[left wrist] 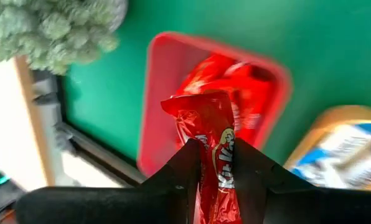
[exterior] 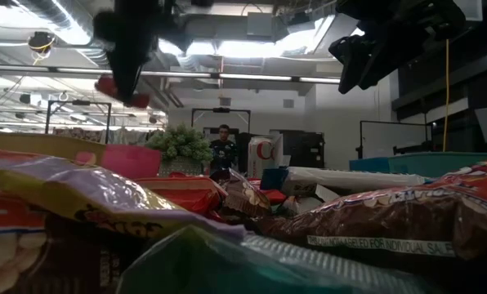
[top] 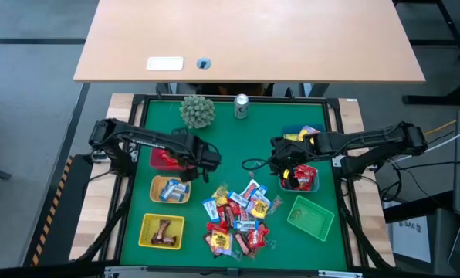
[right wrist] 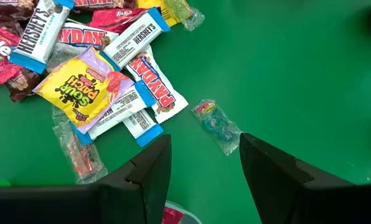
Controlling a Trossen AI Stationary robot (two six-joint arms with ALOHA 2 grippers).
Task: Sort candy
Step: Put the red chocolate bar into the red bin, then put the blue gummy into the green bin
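The candy lies in a loose pile (top: 238,220) on the green mat's near middle, and the right wrist view shows it too (right wrist: 104,81). My left gripper (left wrist: 213,152) is shut on a red KitKat candy (left wrist: 204,118) above the left red basket (left wrist: 151,93), which holds red candy. In the high view this gripper (top: 195,164) hangs over that basket (top: 162,158). My right gripper (right wrist: 204,146) hangs open above the mat, right of the pile, with nothing between its fingers; in the high view it (top: 282,168) is next to the blue basket with red candy (top: 303,179). My left gripper pinches the red KitKat candy between its two fingers, at the wrapper's middle (left wrist: 215,163). The fingers slant downward and the wrapper runs along them. Its crimped free end (left wrist: 192,106) sticks out past the fingertips. The candy is lifted clear, over the red basket.
An orange basket (top: 170,189) with blue-white candy and a yellow basket (top: 162,232) with brown candy stand at the left. Blue (top: 299,135) and green (top: 309,218) baskets stand at the right. A spiky green ball (top: 197,110) and a silver can (top: 241,106) stand at the far edge.
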